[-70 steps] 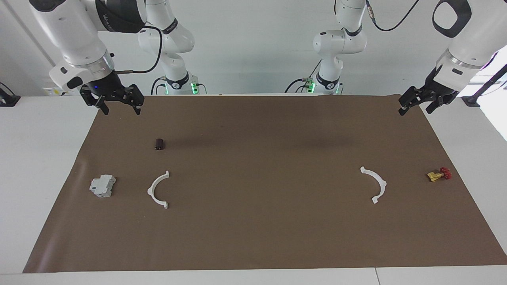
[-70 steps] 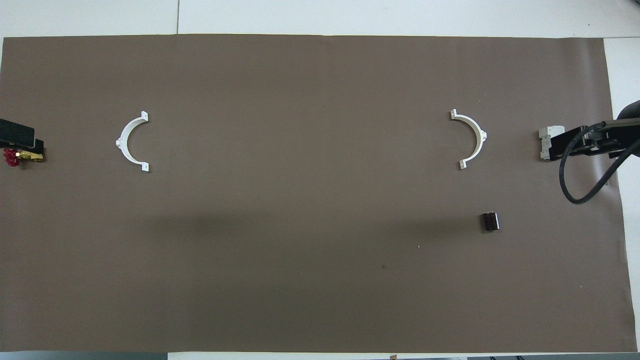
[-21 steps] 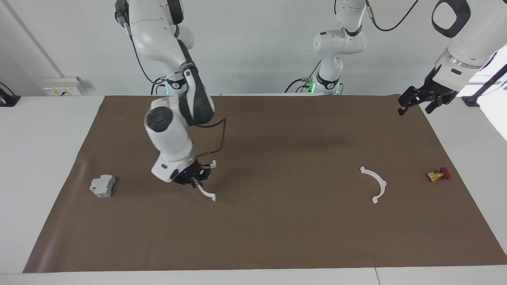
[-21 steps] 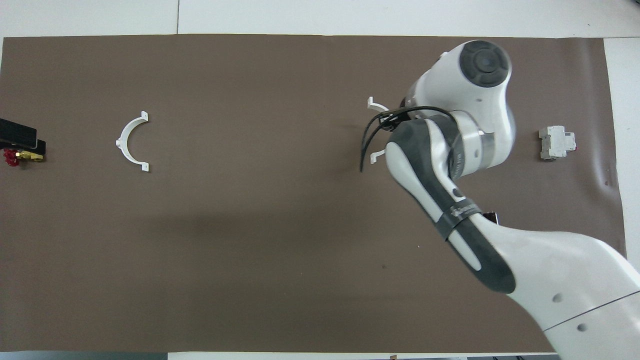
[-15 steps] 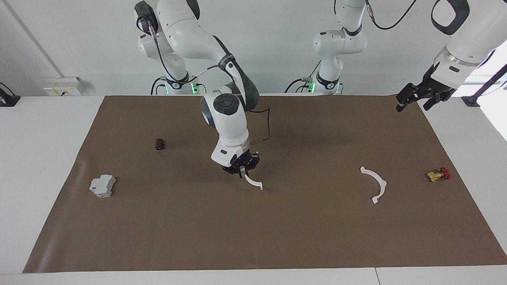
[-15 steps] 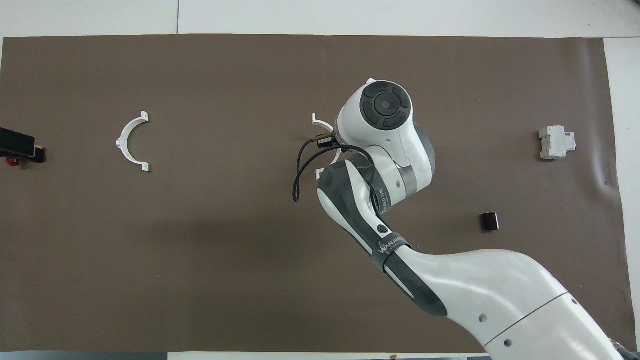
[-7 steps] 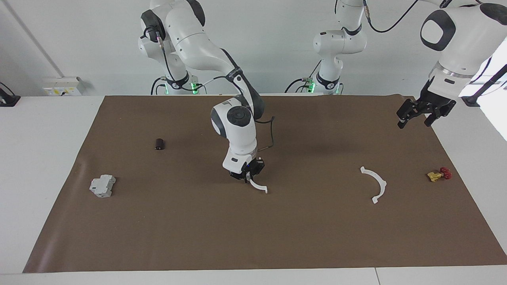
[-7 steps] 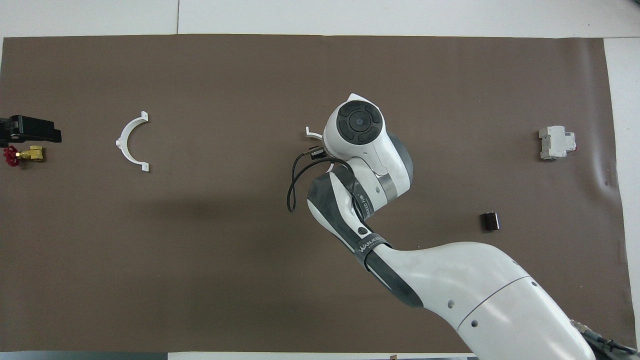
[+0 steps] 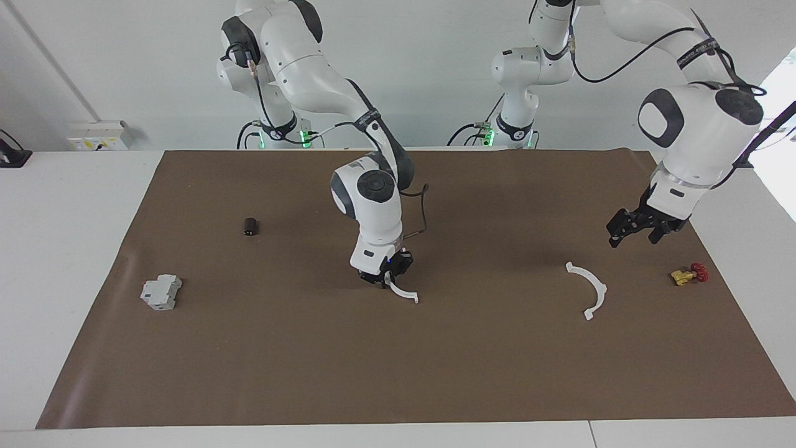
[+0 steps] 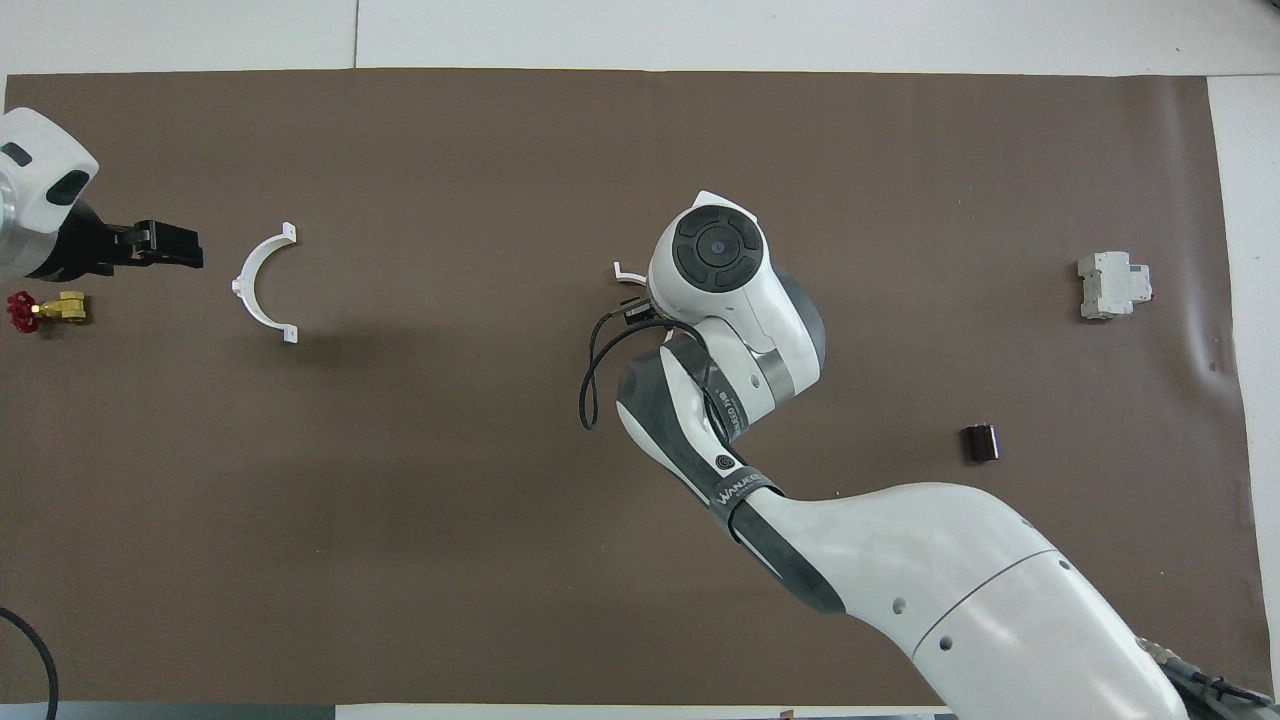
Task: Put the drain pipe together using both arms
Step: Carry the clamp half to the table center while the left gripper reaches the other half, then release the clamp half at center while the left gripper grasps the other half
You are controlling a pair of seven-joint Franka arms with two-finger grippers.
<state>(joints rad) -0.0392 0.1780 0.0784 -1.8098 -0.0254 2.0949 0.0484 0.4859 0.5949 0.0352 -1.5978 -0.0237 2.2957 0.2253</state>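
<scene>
Facing view first, starting from my own end of the table [image 9: 68, 205]. A small dark cylinder [image 9: 250, 226] stands on the brown mat [image 9: 435, 373] toward my right arm's end, nearer to me than anything else on it.

My left claw [image 9: 634, 236] hangs in the air over the mat at my left arm's end. It is above the gap between the yellow valve with the red handle [image 9: 689, 274] and the loose half-ring [image 9: 589, 290]. Its two fingers stand apart with nothing between them. In the overhead view that claw [image 10: 185, 247] points sideways toward the loose half-ring [image 10: 262, 285] and sits beside it without reaching it, with the valve [image 10: 45, 310] beside my wrist.

My right claw [image 9: 388, 281] is down low over the middle of the mat, pointing straight down. Its fingers are starting to open at the middle of the held half-ring [image 9: 404, 293]. The white arc curves out from the claw toward my left arm's end. I cannot tell whether its tips rest on the mat. From overhead my own forearm covers the claw, and only one tabbed tip of the held half-ring [image 10: 626, 272] shows.

The two halves lie well apart. The loose one lies flat on the mat. Farthest out toward my right arm's end sits the grey boxy block [image 9: 161, 292].
</scene>
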